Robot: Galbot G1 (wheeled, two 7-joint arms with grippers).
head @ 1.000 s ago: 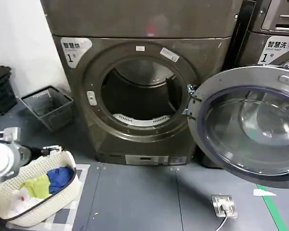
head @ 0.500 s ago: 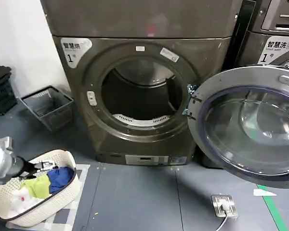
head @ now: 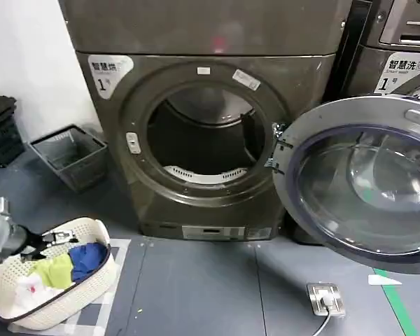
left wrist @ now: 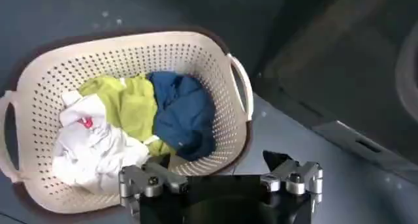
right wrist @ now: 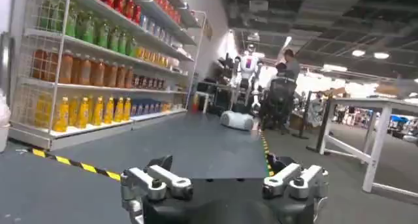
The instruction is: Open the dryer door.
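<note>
The dark grey dryer [head: 196, 28] stands straight ahead with its drum opening [head: 203, 140] uncovered. The dryer door [head: 367, 189], a chrome ring around a dark glass bowl, hangs swung wide to the right on its hinge [head: 276, 150]. My left gripper [head: 59, 241] is low at the left, far from the door, above the cream laundry basket [head: 98, 273]. In the left wrist view the left gripper [left wrist: 219, 159] is open and empty over the basket's rim [left wrist: 130, 39]. My right gripper [right wrist: 220, 161] is open and empty, facing away into the room.
A grey wire basket [head: 70, 154] and a black crate [head: 0, 129] sit left of the dryer. A neighbouring machine [head: 392, 63] stands behind the open door. A floor socket with a cable [head: 325, 299] lies below the door. Bottle shelves [right wrist: 78, 62] line the room behind.
My left arm has drawn back toward the left edge and lower, over the laundry basket. The door has stayed swung open.
</note>
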